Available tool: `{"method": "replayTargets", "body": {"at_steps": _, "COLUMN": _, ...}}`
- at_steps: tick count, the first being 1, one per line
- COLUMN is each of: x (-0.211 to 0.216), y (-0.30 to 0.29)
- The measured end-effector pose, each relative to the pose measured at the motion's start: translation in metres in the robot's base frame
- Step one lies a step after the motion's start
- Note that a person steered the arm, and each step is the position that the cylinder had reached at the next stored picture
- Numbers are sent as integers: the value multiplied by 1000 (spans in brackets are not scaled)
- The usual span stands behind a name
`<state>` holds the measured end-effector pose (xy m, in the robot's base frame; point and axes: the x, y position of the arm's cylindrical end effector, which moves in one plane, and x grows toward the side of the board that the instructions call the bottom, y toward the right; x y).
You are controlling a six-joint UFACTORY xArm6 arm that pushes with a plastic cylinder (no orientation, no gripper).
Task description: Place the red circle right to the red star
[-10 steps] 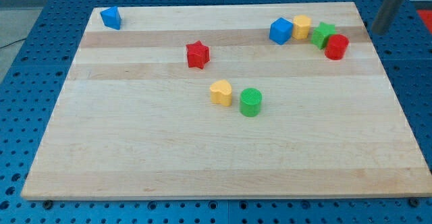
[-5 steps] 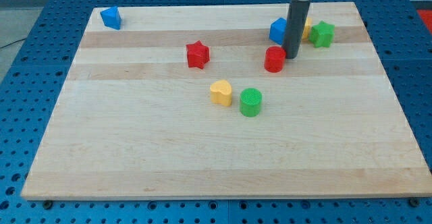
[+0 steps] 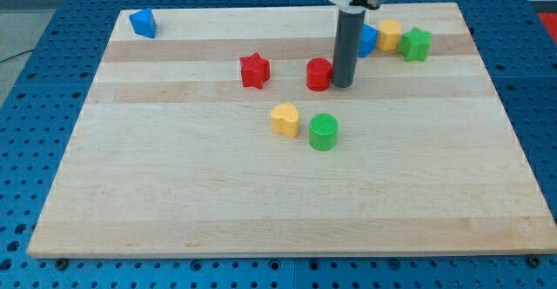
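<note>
Looking at the tabletop [image 3: 174, 202]: the rod stands upright with my tip [image 3: 342, 85] touching the right side of the red circle [image 3: 318, 75], or just beside it; contact can't be confirmed at this angle. No gripper on this rig, only the rod, so there's nothing to read as spread or pinched. The red circle sits to the right of the red star [image 3: 254, 70], near it but with a clear gap of bare wood between them, roughly level in the view. Below that pair, the yellow heart [image 3: 285, 118] and green cylinder [image 3: 323, 131] sit just beside each other, apart from the red circle. Behind the rod at the view's top right there's a cluster: a blue block [image 3: 367, 39], partly hidden by the rod so its shape is unclear, then a yellow block [image 3: 389, 35] just beside it, then a green star [image 3: 416, 43] just beside that. Another blue block [image 3: 143, 23] sits alone in the view's top-left corner, well apart from everything else.
</note>
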<state>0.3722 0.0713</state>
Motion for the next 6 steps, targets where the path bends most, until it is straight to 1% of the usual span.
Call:
{"method": "replayTargets", "body": {"at_steps": 2, "x": 0, "y": -45}}
{"method": "replayTargets", "body": {"at_steps": 6, "x": -3, "y": -51}}
